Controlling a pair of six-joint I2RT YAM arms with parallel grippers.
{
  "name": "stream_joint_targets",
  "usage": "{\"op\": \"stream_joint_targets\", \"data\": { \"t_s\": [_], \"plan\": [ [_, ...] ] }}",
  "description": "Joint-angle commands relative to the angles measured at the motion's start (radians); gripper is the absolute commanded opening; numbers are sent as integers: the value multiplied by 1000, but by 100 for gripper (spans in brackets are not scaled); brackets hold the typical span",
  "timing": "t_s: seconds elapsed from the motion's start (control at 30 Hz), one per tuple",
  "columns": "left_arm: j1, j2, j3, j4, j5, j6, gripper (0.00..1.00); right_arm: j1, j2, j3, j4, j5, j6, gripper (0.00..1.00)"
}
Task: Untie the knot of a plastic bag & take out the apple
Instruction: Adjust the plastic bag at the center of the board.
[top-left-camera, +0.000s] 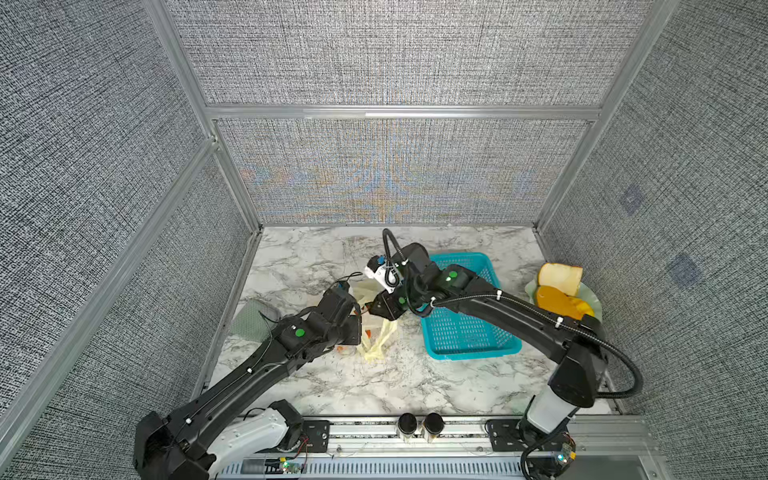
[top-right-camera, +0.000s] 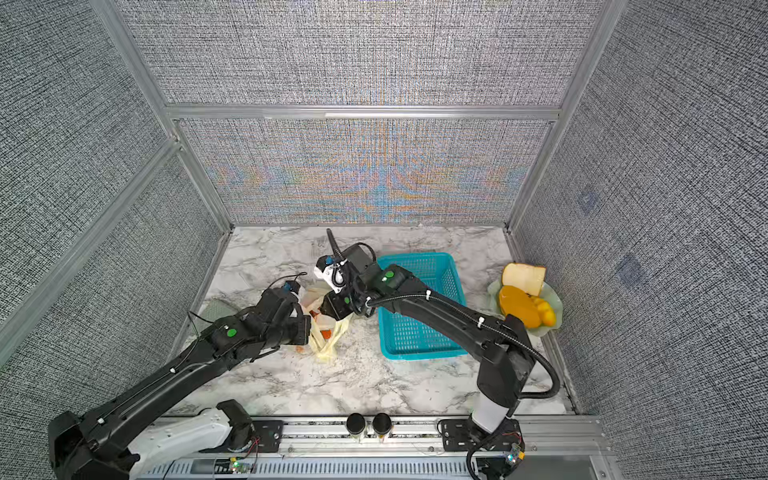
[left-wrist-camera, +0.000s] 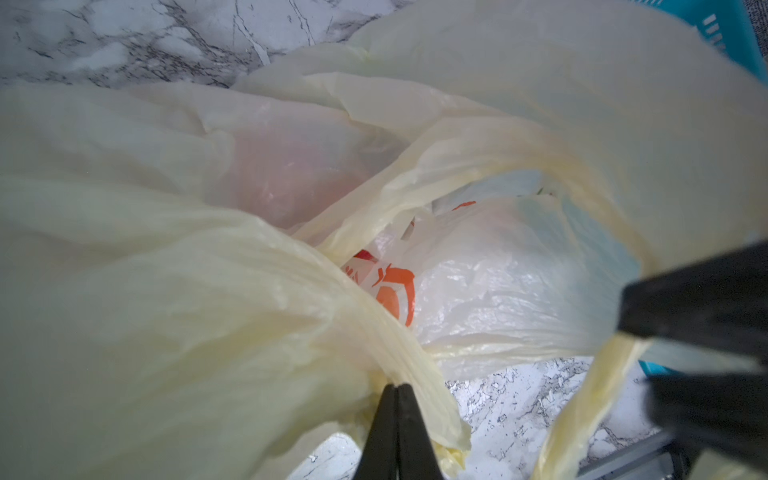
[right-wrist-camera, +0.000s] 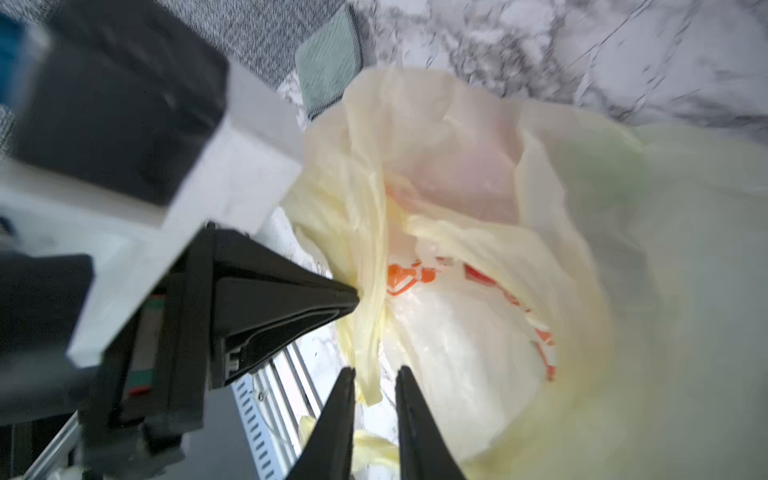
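The pale yellow plastic bag (top-left-camera: 376, 343) (top-right-camera: 326, 347) lies crumpled on the marble table between both arms, its orange print (left-wrist-camera: 395, 291) showing. My left gripper (left-wrist-camera: 397, 386) is shut on a bunched fold of the bag's film. My right gripper (right-wrist-camera: 374, 374) stands slightly open, with a loose handle strip (right-wrist-camera: 368, 365) hanging between its fingers. Its dark fingers (left-wrist-camera: 685, 299) appear in the left wrist view, and that strip (left-wrist-camera: 582, 411) trails out below them. I cannot make out the knot. The apple shows only as a pinkish blur (left-wrist-camera: 291, 174) (right-wrist-camera: 457, 174) behind the film.
A turquoise perforated basket (top-left-camera: 473, 353) stands just right of the bag, under the right arm. A green plate (top-left-camera: 596, 307) with bread and orange food sits at the far right edge. A grey-green pad (top-left-camera: 253, 320) lies left, by the wall. Two black cylinders (top-left-camera: 419, 424) stand on the front rail.
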Motion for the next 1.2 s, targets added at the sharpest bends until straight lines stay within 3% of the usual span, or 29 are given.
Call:
{"op": "stream_joint_targets", "data": {
  "t_s": [0.0, 0.27, 0.5, 0.57, 0.63, 0.7, 0.87, 1.03, 1.1, 1.17],
  "plan": [
    [1, 3, 7, 7, -44, 2, 7, 8, 52, 52, -114, 44, -22, 20],
    [1, -17, -11, 2, -49, -33, 7, -12, 252, 195, -194, 220, 32, 19],
    [1, -11, -16, 6, -47, -43, 7, -45, 267, 215, 2, 281, 109, 18],
    [2, -14, -8, 9, -53, -44, 7, -46, 244, 207, 56, 257, 119, 21],
    [1, -27, 20, 23, -50, -43, 7, -46, 217, 181, 113, 202, 115, 33],
    [1, -45, 59, 55, -41, -20, 13, -46, 184, 137, 156, 192, 127, 42],
    [1, -46, 139, 76, -78, 40, 36, -60, 151, 91, 164, 175, 128, 42],
    [1, 11, 226, 19, -141, 110, 45, -65, 148, 130, 11, 99, 86, 42],
    [1, 23, 252, 5, -146, 114, 45, -81, 118, 115, -35, -8, 75, 43],
    [1, 17, 256, -4, -155, 106, 43, -116, 57, 40, 4, -193, 82, 43]
  ]
}}
